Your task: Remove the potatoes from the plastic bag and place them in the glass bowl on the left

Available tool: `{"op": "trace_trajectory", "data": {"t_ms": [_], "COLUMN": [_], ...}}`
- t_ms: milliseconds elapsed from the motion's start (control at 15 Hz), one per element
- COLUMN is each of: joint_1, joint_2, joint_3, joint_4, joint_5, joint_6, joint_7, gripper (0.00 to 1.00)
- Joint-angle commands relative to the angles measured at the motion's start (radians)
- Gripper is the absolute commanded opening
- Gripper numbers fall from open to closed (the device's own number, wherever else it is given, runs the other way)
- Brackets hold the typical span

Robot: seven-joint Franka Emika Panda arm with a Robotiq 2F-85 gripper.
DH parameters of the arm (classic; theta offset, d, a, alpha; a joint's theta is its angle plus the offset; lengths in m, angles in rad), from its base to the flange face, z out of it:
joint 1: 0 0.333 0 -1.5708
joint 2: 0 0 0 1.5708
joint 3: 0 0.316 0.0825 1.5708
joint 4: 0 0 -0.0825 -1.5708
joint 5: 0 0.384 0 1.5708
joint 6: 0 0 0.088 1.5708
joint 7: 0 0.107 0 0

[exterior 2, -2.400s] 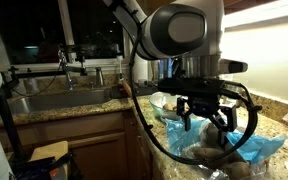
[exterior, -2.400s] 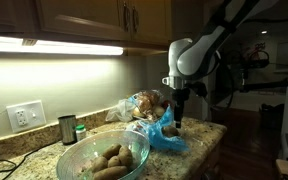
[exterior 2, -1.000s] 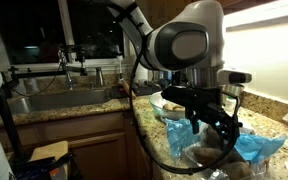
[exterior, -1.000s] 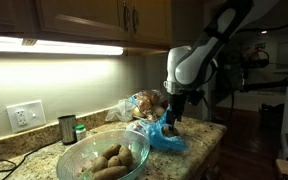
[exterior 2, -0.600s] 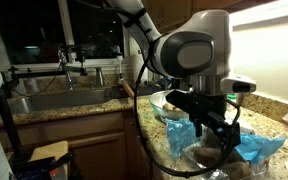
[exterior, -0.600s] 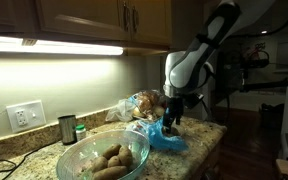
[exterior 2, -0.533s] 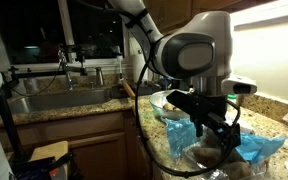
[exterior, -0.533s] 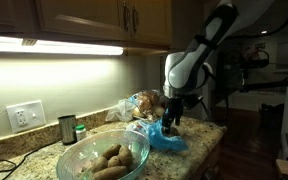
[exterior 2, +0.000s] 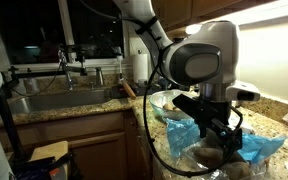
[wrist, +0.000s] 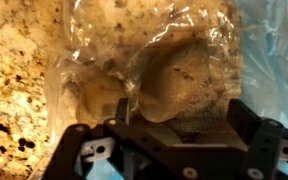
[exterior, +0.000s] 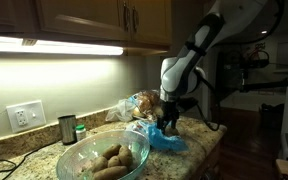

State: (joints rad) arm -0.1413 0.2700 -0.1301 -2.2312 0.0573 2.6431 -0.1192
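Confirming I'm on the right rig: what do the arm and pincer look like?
White rounded arm housing with a dark grey round joint cap. The black angular pincer has blocky fingers, and a black cable loops beside it. No markings are legible.

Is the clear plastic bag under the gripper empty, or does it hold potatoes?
Not empty. The wrist view shows a potato inside the clear plastic bag, film wrinkled over it, ahead of the open gripper.
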Motion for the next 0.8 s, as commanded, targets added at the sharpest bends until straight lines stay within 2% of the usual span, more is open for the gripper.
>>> {"op": "trace_trajectory", "data": {"t_ms": [0,467,533,667,733], "joint_1": [-0.023,-0.025,-0.026,-0.025,-0.026], "joint_2": [0.039,0.072,0.073,0.073,0.074], "joint_3": [0.011,0.019,0.022,0.025,0.026], "joint_4": [0.025,0.035,0.035,0.034,0.034], "joint_5": [0.013,0.027,0.031,0.033,0.036], "joint_6": [0.012,-0.001,-0.003,-0.001,-0.002], "joint_7": [-0.004,0.008,0.006,0.006,0.007], "gripper": [1.0,0.99,0.74,0.72,0.64]}}
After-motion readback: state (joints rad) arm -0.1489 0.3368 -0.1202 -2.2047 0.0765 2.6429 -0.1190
